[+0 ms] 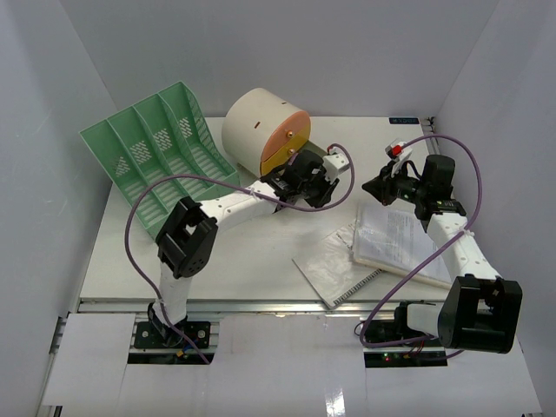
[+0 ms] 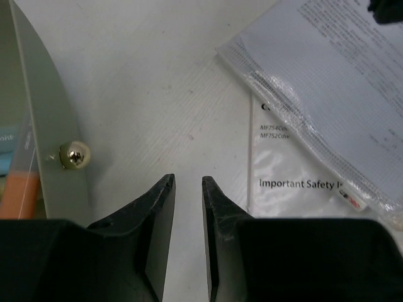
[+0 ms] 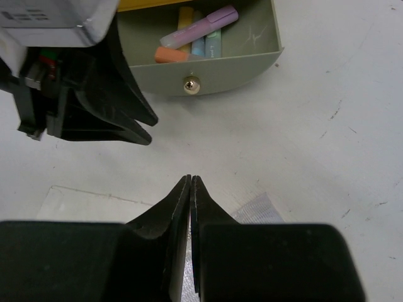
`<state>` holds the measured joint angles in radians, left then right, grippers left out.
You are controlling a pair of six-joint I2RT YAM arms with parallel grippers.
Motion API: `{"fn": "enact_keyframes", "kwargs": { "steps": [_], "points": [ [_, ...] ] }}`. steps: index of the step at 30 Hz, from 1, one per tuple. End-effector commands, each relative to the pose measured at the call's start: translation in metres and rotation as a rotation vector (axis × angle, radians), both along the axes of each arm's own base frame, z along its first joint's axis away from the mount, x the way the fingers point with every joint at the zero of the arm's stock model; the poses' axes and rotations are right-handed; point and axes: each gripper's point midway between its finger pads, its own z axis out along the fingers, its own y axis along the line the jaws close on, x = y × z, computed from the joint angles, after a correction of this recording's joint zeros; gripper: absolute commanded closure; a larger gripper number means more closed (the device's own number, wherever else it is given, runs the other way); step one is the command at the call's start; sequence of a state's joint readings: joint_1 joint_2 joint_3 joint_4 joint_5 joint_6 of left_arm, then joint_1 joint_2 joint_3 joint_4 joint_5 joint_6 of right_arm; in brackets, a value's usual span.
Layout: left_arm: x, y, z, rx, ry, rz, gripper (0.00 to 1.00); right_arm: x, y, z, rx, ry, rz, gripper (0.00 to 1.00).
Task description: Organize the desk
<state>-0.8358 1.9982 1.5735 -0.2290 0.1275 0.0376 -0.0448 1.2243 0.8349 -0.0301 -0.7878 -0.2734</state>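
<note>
The white desk (image 1: 252, 261) holds a cream drum drawer unit (image 1: 261, 130) with an orange face. Its grey drawer (image 3: 208, 72) stands open and holds several highlighters (image 3: 198, 34). My left gripper (image 1: 317, 181) hovers just right of the drawer's brass knob (image 2: 74, 155). Its jaws stand a little apart with only bare desk (image 2: 157, 75) between them. My right gripper (image 1: 378, 187) is shut, high over the desk off to the right of the drawer. A corner of a plastic sleeve (image 3: 255, 211) lies under its fingertips (image 3: 182, 189).
A green slotted file rack (image 1: 161, 148) stands at the back left. A sheaf of papers in a clear sleeve (image 1: 400, 234) lies on a safety booklet (image 1: 334, 268) at the front right. White walls close in the desk on three sides.
</note>
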Motion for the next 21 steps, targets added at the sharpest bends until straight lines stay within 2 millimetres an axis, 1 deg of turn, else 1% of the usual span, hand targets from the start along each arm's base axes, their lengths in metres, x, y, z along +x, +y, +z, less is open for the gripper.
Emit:
{"fn": "enact_keyframes", "kwargs": {
  "steps": [1,3,5,9,12,16,21],
  "points": [
    [0.018,-0.003,0.002,0.067,-0.065,0.005,0.66,0.008,-0.008,0.013,-0.039,-0.064,-0.038,0.92],
    [0.024,-0.006,-0.002,0.087,-0.087,-0.003,0.67,0.008,-0.01,0.012,-0.053,-0.064,-0.046,0.92],
    [0.029,-0.007,-0.015,0.116,-0.091,-0.007,0.67,0.008,-0.011,0.011,-0.06,-0.067,-0.05,0.92],
    [0.039,-0.01,-0.023,0.161,-0.129,-0.014,0.67,0.01,-0.013,0.01,-0.069,-0.068,-0.056,0.92],
    [0.048,-0.006,-0.03,0.219,-0.177,-0.005,0.67,0.012,-0.015,0.008,-0.08,-0.068,-0.067,0.92],
    [0.055,0.002,-0.044,0.295,-0.219,0.02,0.66,0.013,-0.016,0.006,-0.086,-0.067,-0.072,0.92],
    [0.06,0.001,-0.052,0.363,-0.3,0.028,0.66,0.013,-0.017,0.006,-0.089,-0.068,-0.073,0.92]
  ]
}}
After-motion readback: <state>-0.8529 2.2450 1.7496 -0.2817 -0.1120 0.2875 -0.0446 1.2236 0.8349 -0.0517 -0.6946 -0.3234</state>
